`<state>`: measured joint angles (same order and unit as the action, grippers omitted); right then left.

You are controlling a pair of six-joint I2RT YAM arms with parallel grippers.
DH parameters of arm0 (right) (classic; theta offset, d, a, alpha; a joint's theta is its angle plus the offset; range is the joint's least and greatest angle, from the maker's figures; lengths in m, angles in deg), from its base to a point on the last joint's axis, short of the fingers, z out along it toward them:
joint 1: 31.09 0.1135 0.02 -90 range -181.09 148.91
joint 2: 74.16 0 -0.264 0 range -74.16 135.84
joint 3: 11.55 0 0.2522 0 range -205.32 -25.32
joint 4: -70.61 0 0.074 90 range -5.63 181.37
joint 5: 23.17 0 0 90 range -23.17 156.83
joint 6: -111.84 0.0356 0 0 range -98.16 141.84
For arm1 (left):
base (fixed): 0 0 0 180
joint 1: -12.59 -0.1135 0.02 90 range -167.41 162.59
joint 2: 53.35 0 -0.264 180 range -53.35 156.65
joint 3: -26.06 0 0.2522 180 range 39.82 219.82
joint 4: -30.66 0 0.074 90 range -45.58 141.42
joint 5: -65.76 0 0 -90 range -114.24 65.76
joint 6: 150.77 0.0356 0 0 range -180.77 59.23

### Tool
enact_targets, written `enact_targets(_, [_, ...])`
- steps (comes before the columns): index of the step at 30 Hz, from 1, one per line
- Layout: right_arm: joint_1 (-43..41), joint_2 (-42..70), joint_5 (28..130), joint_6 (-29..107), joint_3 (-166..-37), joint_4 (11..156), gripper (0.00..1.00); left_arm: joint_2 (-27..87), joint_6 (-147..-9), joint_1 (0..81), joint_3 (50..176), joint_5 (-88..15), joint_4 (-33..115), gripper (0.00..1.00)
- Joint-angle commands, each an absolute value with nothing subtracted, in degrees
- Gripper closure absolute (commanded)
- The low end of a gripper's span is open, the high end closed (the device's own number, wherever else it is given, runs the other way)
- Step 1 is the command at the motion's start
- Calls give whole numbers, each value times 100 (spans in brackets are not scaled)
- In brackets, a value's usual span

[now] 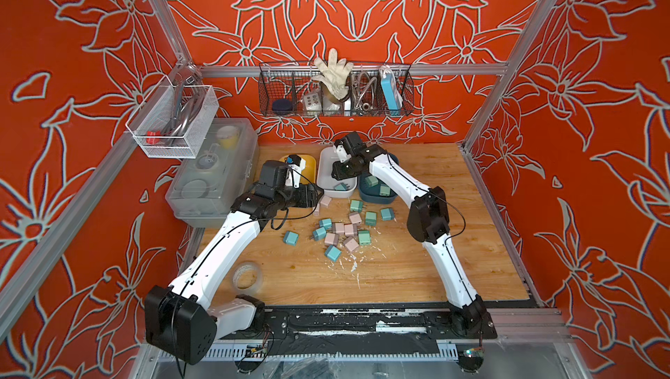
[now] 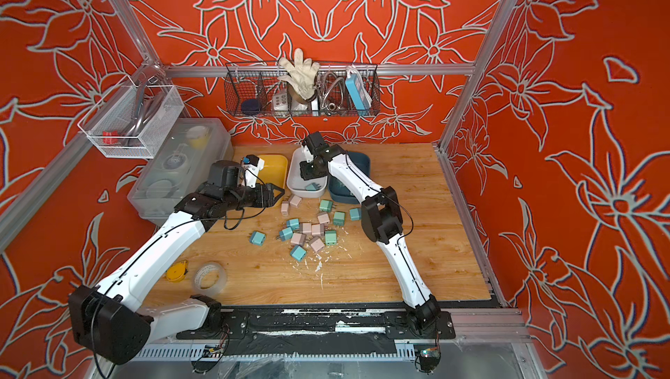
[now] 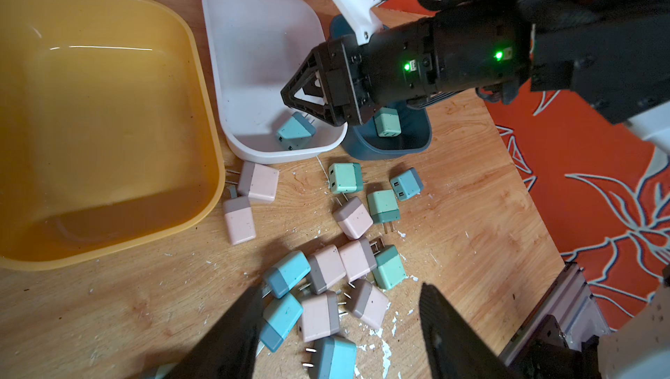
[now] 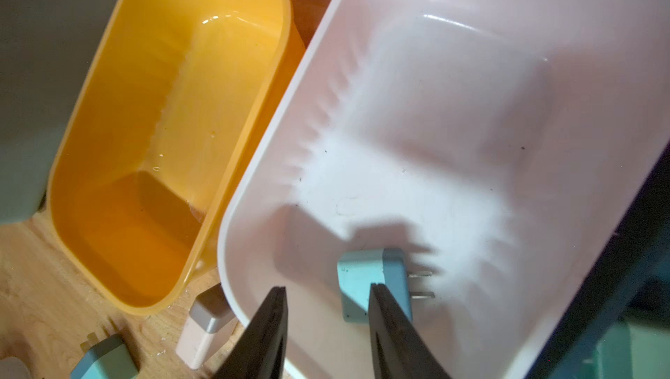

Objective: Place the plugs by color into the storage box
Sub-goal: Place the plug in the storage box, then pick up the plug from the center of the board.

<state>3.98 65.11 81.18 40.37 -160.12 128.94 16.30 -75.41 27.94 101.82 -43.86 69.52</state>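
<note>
Right wrist view: the right gripper (image 4: 326,287) hangs part-open, empty, over a blue plug (image 4: 360,274) inside the white bin (image 4: 471,87).

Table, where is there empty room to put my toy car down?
Bare wood lies between the right arm and the frame rail beside it, and along the front edge between the tape roll and that arm's base. It is crowded in the middle, where the plugs lie scattered before the bins.
</note>
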Motion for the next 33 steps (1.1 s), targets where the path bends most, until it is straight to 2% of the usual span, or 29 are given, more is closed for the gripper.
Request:
enact_targets(1, [461, 6037, 8125, 3990, -15797, 12841, 58, 1549, -7544, 2762, 10161, -4441, 6876, 31])
enact_targets(11, [478, 4609, 8485, 3988, -14034, 11882, 58, 1607, -7525, 2762, 10134, -4391, 6929, 31])
enact_targets(23, [314, 2392, 7616, 3670, -11155, 11428, 58, 2028, -7569, 3007, 10281, -4184, 6964, 33])
enact_targets(29, [89, 1458, 7033, 3516, -9764, 11245, 47, 2327, -7546, 3506, 10587, -4133, 7096, 33])
enact_targets(33, [-204, 1136, 7109, 3444, -9260, 11238, 46, 2235, -7471, 3707, 10579, -4498, 7038, 33])
